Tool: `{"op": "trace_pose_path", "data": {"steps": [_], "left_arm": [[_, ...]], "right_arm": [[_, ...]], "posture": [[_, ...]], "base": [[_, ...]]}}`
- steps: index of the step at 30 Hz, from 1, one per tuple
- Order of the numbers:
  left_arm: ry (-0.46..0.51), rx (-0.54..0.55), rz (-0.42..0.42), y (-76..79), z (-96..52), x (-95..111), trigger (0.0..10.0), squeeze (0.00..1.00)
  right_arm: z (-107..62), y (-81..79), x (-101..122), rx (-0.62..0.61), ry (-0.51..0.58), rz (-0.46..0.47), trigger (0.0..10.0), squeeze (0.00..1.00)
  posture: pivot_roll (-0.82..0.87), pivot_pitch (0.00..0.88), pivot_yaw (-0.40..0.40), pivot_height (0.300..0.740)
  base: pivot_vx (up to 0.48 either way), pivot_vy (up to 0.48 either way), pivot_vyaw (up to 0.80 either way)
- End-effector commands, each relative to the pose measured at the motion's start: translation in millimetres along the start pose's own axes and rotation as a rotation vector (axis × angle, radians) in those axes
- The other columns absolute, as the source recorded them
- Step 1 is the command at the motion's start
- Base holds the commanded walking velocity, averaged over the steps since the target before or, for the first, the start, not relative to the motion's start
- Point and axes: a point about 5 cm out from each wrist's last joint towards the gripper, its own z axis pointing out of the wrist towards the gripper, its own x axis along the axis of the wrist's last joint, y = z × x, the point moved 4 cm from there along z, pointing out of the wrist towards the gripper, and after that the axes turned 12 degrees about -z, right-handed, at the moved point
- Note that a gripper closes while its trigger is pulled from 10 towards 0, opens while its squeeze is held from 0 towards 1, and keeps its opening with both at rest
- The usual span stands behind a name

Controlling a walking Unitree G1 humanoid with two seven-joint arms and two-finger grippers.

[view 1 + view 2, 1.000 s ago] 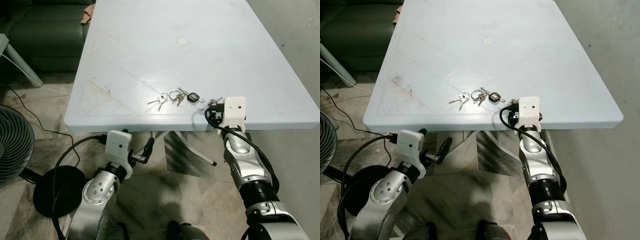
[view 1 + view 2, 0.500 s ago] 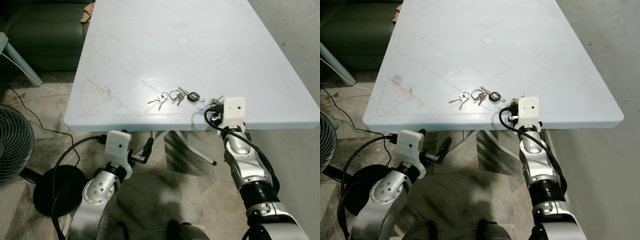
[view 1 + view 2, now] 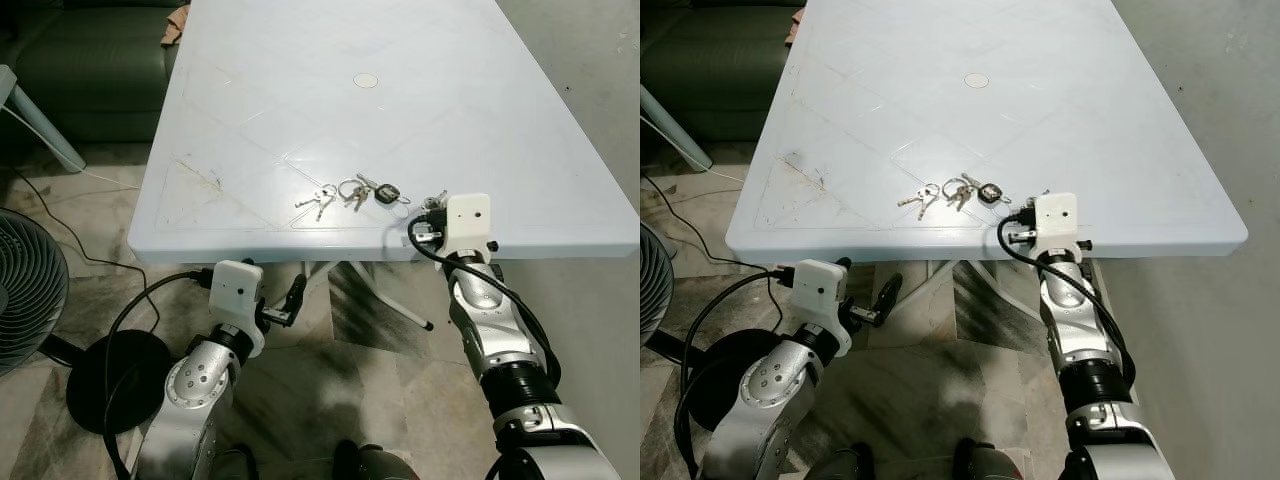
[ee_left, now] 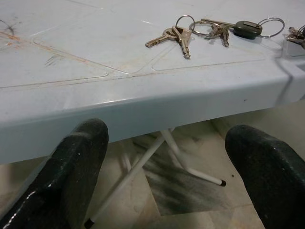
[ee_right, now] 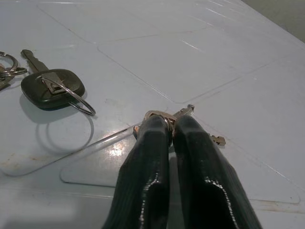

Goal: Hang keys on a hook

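Several keys lie near the front edge of the pale blue table point(image 3: 400, 100): a small bunch point(image 3: 318, 200), a ring of keys point(image 3: 352, 192) and a black-headed key point(image 3: 386, 193) with a loose ring. My right gripper point(image 3: 432, 207) rests on the table's front edge, just right of them. It is shut on a small set of keys point(image 5: 183, 111), whose ring and key tips stick out past the black fingertips point(image 5: 157, 131). My left gripper point(image 3: 293, 300) hangs open below the table's front edge.
A fan point(image 3: 25, 300) and a round black base point(image 3: 115, 380) with cables stand on the floor at the left. A dark green sofa point(image 3: 90, 60) is behind the table's far left corner. White table legs point(image 3: 385, 300) cross underneath. A wall runs along the right.
My right wrist has stayed in place at the table edge, still shut on the keys. The left arm has stayed in place.
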Motion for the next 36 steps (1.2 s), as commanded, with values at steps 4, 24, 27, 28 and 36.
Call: {"op": "trace_pose_path", "data": {"steps": [4,24,27,28,36], "left_arm": [[-0.006,0.011,0.002,-1.3,-1.4,-1.0,10.0,0.00],[0.024,0.012,0.002,-3.4,11.9,6.6,10.0,0.00],[0.030,0.010,0.003,-3.3,14.3,7.9,10.0,0.00],[0.033,0.009,0.004,-3.1,15.2,8.7,10.0,0.00],[0.091,0.020,0.007,-6.0,31.6,22.4,10.0,0.00]], "right_arm": [[-2.3,0.8,-6.2,0.008,-0.009,-0.008,0.0,0.00],[0.1,20.4,52.3,-0.009,0.180,0.205,0.0,0.00],[1.5,25.1,62.0,-0.019,0.206,0.210,0.0,0.00],[1.9,26.9,66.1,-0.021,0.217,0.214,0.0,0.00],[-3.2,43.4,115.2,-0.054,0.367,0.163,10.0,0.00]], "posture": [[0.07,0.249,-0.050,0.732],[0.05,0.196,-0.045,0.732],[0.05,0.193,-0.046,0.732],[0.05,0.193,-0.046,0.732],[0.04,0.128,-0.054,0.732]], "base": [[0.000,0.000,0.00],[0.000,0.000,0.00],[0.000,0.000,0.00],[0.000,0.000,0.00],[0.000,0.000,0.00]]}}
